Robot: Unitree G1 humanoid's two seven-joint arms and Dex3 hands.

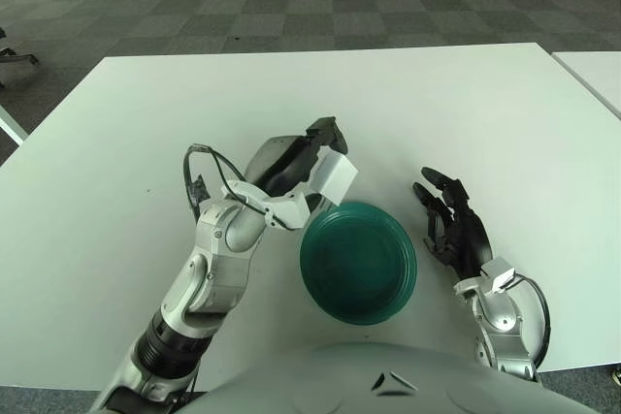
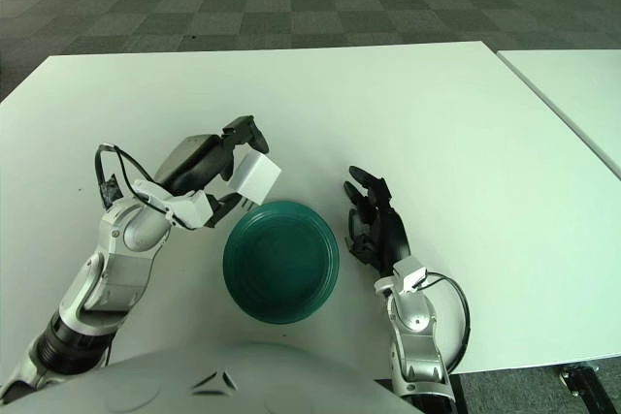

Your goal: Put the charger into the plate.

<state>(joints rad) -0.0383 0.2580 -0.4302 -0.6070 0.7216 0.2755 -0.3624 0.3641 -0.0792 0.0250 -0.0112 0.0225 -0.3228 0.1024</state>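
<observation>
Charger (image 1: 335, 175), a small white boxy block with flat faces, is held off the desk in the left robot hand (image 1: 296, 164), whose dark fingers curl around it from behind. It shows just above the upper left rim of the plate (image 1: 358, 261), with two short prongs visible on its underside in the right eye view. The plate is round, shallow and dark teal, with a smooth, slightly glossy surface and faint concentric rings; it sits flat on the desk (image 1: 466, 113) near the front edge. The left arm is silver metal with a black cable looping at the wrist. The right robot hand (image 1: 453, 225), black and jointed, shows just right of the plate, its fingers loosely spread and holding nothing. The desk is plain, matte white. Beyond it lies grey checkered carpet.
</observation>
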